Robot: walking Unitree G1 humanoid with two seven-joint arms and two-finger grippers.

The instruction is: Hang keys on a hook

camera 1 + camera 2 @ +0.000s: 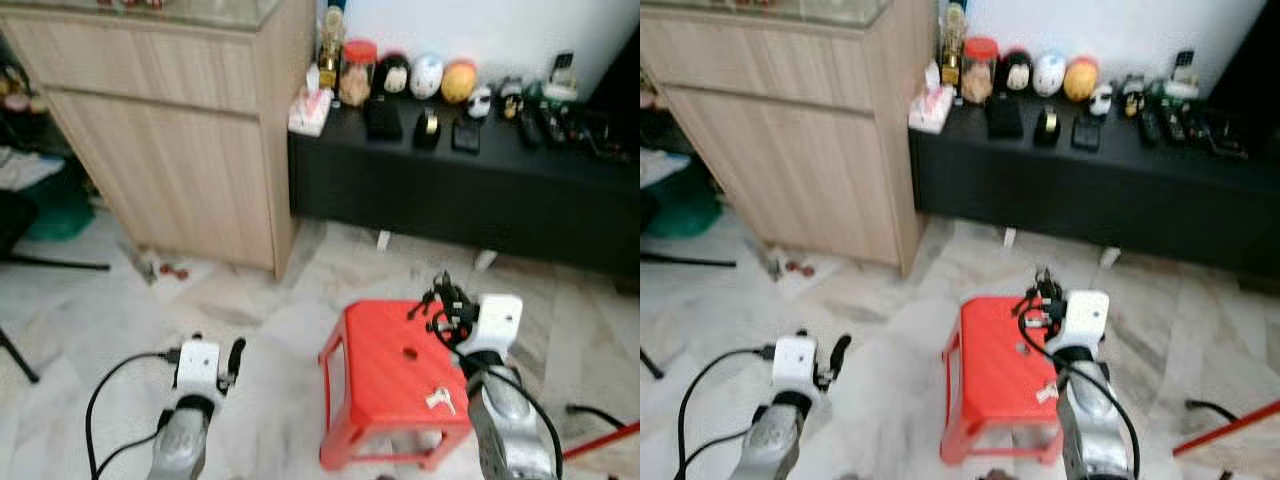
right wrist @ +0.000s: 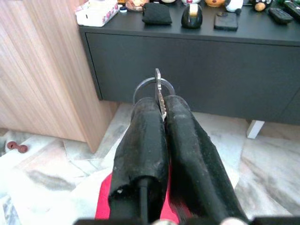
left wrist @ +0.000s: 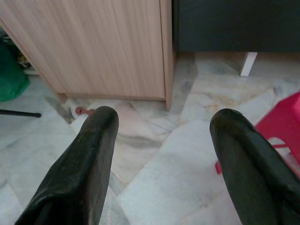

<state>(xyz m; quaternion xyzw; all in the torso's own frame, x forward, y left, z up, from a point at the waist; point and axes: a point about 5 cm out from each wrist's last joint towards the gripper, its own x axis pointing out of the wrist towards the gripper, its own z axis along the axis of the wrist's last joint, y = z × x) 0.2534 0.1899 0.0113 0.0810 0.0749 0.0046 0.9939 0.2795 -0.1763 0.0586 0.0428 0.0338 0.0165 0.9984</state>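
The right gripper [image 2: 161, 105] has its two fingers [image 2: 143, 140] closed on the keys [image 2: 158, 91]: one thin silver key on one silver ring. The key stands on edge between the fingertips, and its long axis points out past them toward the black cabinet [image 2: 197, 75]. Two more keys lie on the red stool [image 1: 390, 385] below. The left gripper [image 3: 161, 140] is spread wide over the marble floor [image 3: 154, 154].

Red stool [image 1: 385, 375] on marble floor [image 1: 260, 330], 2 keys [image 1: 440, 399] lying on it
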